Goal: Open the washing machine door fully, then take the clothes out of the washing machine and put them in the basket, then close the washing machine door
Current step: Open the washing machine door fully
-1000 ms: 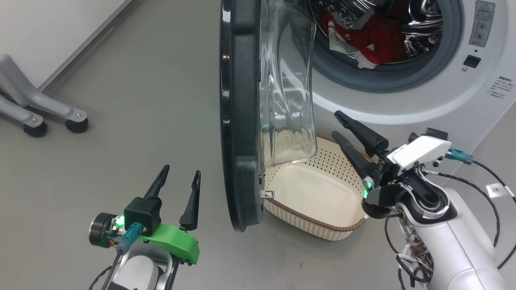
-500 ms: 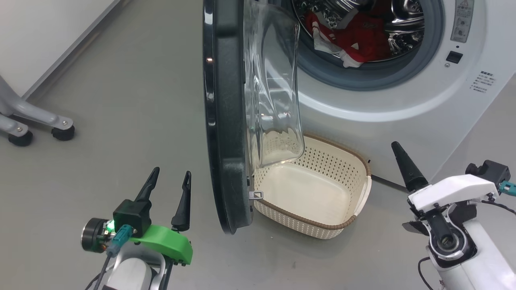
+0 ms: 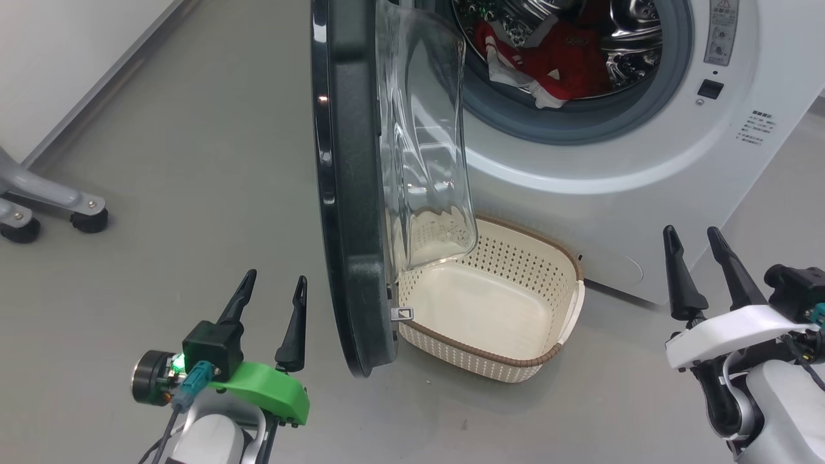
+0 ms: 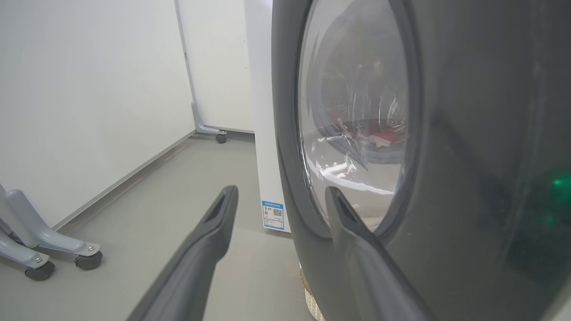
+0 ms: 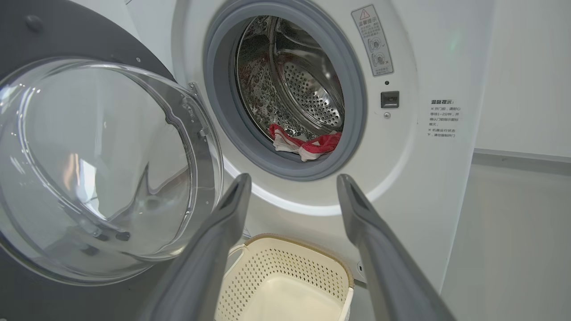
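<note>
The washing machine door (image 3: 348,193) stands swung out edge-on, its clear glass bowl (image 3: 422,148) facing the white washing machine (image 3: 619,148). Red and white clothes (image 3: 548,58) lie in the steel drum, and the right wrist view has the clothes (image 5: 308,145) at the drum's lip. The cream basket (image 3: 477,351) sits empty on the floor below the opening. My left gripper (image 3: 276,277) is open, left of the door and outside its black rim (image 4: 468,133). My right gripper (image 3: 690,231) is open at the lower right, apart from the basket (image 5: 294,243), pointing at the drum.
Grey wheeled frame legs (image 3: 51,200) stand on the floor at the far left by a white wall (image 3: 51,51). Bare grey floor lies between them and the door. A blue label (image 4: 273,215) is low on the machine's side.
My right gripper has drawn back from over the basket to the lower right, its fingers now pointing up. The head camera has shifted. Left gripper and door keep their places.
</note>
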`<state>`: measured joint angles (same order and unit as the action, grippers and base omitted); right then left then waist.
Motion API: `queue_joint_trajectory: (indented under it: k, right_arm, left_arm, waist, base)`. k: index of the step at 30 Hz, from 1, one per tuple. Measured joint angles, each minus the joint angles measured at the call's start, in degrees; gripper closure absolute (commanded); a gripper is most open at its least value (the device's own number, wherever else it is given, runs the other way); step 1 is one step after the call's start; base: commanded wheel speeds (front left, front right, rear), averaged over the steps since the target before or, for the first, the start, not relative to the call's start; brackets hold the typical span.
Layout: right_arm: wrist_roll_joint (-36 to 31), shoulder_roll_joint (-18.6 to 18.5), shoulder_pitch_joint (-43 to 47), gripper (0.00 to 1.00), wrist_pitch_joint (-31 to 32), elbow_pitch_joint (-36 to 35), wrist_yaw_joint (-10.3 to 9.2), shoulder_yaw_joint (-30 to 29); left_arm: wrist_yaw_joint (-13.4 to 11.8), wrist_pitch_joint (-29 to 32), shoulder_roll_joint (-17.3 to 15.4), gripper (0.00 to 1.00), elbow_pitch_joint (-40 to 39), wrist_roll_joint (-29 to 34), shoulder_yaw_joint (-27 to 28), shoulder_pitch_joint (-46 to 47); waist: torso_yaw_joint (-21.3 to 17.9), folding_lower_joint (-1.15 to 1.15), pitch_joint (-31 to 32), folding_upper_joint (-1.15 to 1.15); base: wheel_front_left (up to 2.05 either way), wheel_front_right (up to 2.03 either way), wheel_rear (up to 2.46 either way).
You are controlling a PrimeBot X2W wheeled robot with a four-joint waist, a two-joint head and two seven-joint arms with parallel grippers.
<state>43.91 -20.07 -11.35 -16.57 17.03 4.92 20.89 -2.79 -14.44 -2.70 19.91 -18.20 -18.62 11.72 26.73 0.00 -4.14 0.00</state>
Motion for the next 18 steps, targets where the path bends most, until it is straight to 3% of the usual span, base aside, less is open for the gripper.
queue_joint_trajectory:
  k: [1, 6, 12, 18]
  right_arm:
    - [0.00, 0.00, 0.00, 0.00, 0.00, 0.00, 0.00, 0.00]
    - [-8.46, -0.04, -0.29, 0.00, 1.40, -0.46, -4.23, -0.46]
    - [-14.82, 2.67, -0.08, 0.00, 1.65, -3.36, -7.61, -3.49]
    - [-15.40, 5.44, 2.00, 0.00, 1.65, -3.53, -8.12, -4.50]
  left_arm:
    - [0.00, 0.00, 0.00, 0.00, 0.00, 0.00, 0.00, 0.00]
    - [0.00, 0.00, 0.00, 0.00, 0.04, 0.00, -0.04, -0.01]
    - [0.00, 0.00, 0.00, 0.00, 0.03, 0.07, -0.05, -0.03]
    - [0.00, 0.00, 0.00, 0.00, 0.03, 0.07, -0.04, -0.03]
  waist:
    - [0.00, 0.00, 0.00, 0.00]
    - [-0.05, 0.00, 0.11, 0.00]
    - [-0.05, 0.00, 0.06, 0.00]
    - [0.03, 0.00, -0.03, 0.00]
  base:
    - [0.00, 0.00, 0.00]
    - [0.00, 0.00, 0.00]
    - [0.00, 0.00, 0.00]
    - [0.00, 0.00, 0.00]
